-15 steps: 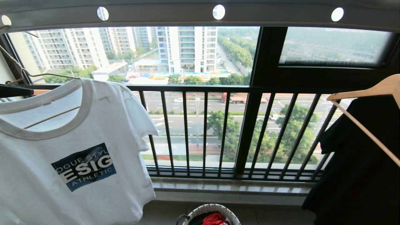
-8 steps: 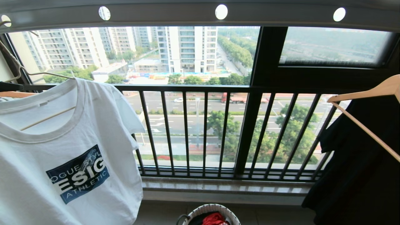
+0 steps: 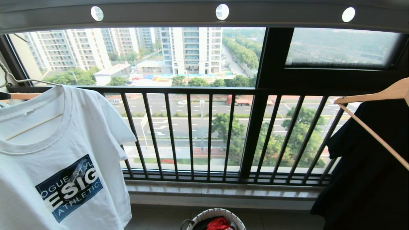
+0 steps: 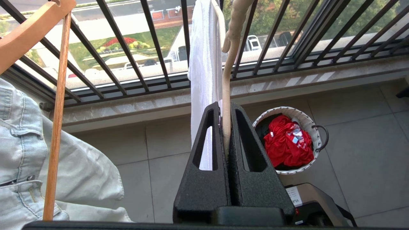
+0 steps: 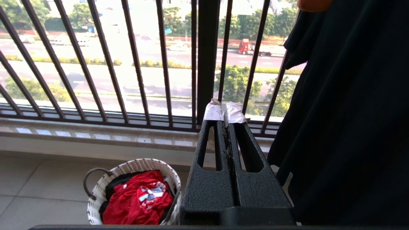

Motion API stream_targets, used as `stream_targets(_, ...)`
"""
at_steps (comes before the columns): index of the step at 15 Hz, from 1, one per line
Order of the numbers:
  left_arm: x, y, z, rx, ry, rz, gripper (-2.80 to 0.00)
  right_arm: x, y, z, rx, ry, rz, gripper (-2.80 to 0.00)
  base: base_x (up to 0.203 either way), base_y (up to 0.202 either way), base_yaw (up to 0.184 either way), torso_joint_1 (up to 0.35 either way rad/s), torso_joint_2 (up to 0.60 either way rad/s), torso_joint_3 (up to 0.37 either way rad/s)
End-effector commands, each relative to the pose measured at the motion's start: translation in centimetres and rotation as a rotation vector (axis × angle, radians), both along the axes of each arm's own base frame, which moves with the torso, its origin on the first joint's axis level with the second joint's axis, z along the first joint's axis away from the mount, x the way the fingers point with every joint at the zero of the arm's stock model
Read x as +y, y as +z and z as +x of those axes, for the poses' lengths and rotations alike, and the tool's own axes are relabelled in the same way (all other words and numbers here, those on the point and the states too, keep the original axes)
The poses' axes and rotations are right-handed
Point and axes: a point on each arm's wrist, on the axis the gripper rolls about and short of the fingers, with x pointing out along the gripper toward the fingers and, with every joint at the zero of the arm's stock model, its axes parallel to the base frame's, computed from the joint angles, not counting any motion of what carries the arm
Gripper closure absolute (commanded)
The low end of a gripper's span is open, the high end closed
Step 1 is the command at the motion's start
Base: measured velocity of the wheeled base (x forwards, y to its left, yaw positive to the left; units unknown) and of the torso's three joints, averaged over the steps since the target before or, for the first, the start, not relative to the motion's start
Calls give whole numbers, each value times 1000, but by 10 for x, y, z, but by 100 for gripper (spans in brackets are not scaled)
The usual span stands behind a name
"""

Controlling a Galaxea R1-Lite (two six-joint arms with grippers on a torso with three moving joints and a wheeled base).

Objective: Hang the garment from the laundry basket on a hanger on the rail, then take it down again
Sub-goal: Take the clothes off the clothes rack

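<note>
The garment (image 3: 60, 153), a white T-shirt with a dark blue chest print, hangs at the far left on the hanger (image 3: 35, 81), whose thin wire runs out of view at the left edge. Above it runs the pale grey rail (image 3: 159, 17) with round holes. In the left wrist view my left gripper (image 4: 226, 107) is shut on the hanger's cream neck (image 4: 227, 80), with the garment (image 4: 203, 64) seen edge-on just beyond it. Low on the floor stands the laundry basket (image 3: 217, 211) (image 4: 305, 116). My right gripper (image 5: 224, 113) is shut and empty, well apart from the garment.
A red garment (image 4: 287, 140) lies in the basket. A pale denim piece (image 4: 25, 143) on a wooden hanger (image 4: 57, 111) hangs close beside my left gripper. At the right a black garment (image 3: 367, 166) hangs on another wooden hanger (image 3: 377, 94). Black window bars (image 3: 191, 134) stand behind.
The garment on its hanger has moved left and a little lower in the head view. The rail's holes have shifted slightly left. The window and basket have stayed put.
</note>
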Motion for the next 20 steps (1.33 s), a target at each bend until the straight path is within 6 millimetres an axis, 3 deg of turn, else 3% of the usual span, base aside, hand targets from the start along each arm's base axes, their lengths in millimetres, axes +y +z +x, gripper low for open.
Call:
stream_targets(1, 0, 0, -2, -1, 5, -1, 0, 0, 0, 0, 0, 1, 0, 0, 0, 0, 0, 0, 0, 0)
stream_targets(20, -5, 15, -21, -55, 38, 43, 0, 0, 0, 0, 1, 1, 0, 0, 0, 0, 0, 0, 0, 0)
